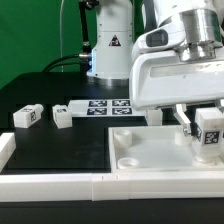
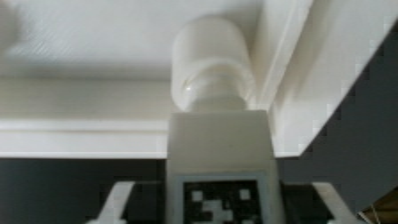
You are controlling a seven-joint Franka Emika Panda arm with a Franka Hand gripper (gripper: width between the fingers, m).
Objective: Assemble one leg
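Hanging over the white square panel at the exterior view's right, the gripper is clamped on one leg, which looks to me aimed at a corner but not yet seated, so fitting it remains. Only the exterior view shows two spare legs loose on the black surface. Both views show the held leg's rounded tip near the panel; contact is unclear.
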